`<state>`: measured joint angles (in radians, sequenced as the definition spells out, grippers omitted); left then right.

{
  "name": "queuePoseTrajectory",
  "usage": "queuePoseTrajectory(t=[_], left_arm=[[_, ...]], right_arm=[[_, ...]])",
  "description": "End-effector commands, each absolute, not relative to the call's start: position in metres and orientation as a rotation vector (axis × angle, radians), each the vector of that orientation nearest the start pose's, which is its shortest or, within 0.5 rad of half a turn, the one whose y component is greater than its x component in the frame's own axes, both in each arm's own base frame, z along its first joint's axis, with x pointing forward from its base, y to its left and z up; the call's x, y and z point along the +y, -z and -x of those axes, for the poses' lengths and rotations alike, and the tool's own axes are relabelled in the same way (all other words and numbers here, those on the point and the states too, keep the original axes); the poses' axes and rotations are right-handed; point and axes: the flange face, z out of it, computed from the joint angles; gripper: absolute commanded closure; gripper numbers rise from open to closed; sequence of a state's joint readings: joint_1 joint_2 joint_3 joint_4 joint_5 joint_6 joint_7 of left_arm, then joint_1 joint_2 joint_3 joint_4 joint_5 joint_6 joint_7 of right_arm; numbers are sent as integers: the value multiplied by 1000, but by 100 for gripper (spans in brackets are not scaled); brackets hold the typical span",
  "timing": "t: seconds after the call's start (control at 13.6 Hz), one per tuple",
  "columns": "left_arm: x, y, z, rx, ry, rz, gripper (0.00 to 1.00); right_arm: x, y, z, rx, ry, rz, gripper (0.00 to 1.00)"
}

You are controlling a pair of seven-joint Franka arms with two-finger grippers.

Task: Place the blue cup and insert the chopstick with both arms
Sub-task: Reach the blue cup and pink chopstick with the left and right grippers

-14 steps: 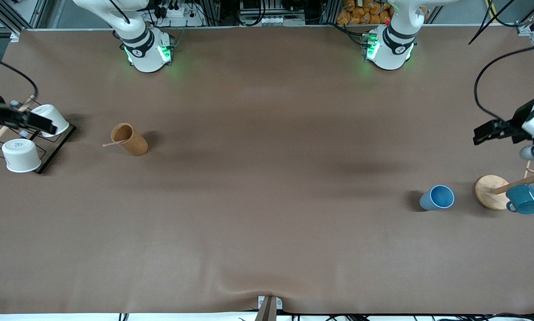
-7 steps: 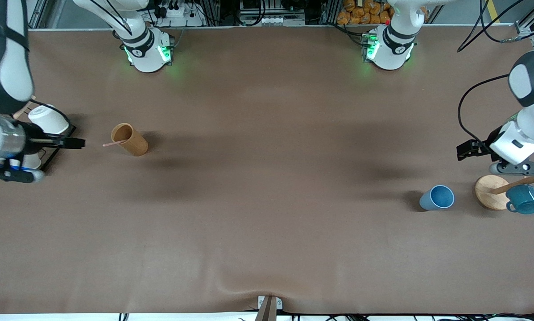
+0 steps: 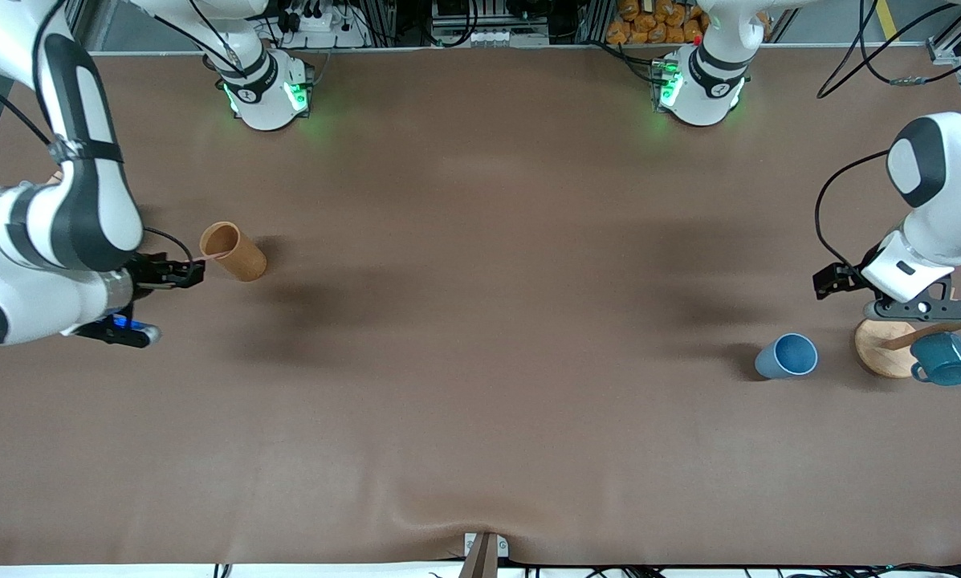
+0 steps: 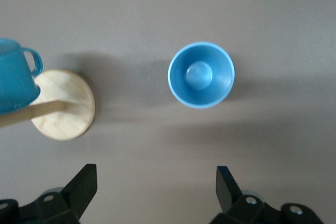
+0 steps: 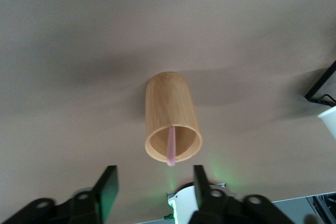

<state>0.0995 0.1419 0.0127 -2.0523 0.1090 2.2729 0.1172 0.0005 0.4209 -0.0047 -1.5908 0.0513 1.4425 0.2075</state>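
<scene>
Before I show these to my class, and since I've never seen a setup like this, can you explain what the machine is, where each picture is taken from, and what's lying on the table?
These are two white robot arms bolted along one edge of a brown table. The wide picture looks down from a high camera facing them. The other two come from cameras on the arms' wrists, looking past each open hand.

The left hand hangs near the blue cup, which stands upright and empty. Beside the cup is a round wooden rack base with a teal mug hanging on its rod.

The right hand hovers by a brown holder at the right arm's end of the table. A pink chopstick stands in it, leaning out over the rim.

Neither hand holds anything.
</scene>
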Motion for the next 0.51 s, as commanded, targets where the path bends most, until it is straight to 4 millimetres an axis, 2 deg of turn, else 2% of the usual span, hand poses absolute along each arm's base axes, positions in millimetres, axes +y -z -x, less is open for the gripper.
queuePoseTrajectory(t=[0.0,0.29,0.37,0.44], left_arm=[[68,-359,-594,122,162,3027,0],[70,-334,-619,106,165,3039,0],[70,-333,-621,108,165,3040,0],[71,-326,-624,105,163,3040,0]], right_arm=[[4,-352,-605,375,-892,2995,43],[-4,-340,-603,360,-925,2996,50],[-5,-338,-601,362,-934,2993,55],[-6,-338,-600,367,-937,2992,65]])
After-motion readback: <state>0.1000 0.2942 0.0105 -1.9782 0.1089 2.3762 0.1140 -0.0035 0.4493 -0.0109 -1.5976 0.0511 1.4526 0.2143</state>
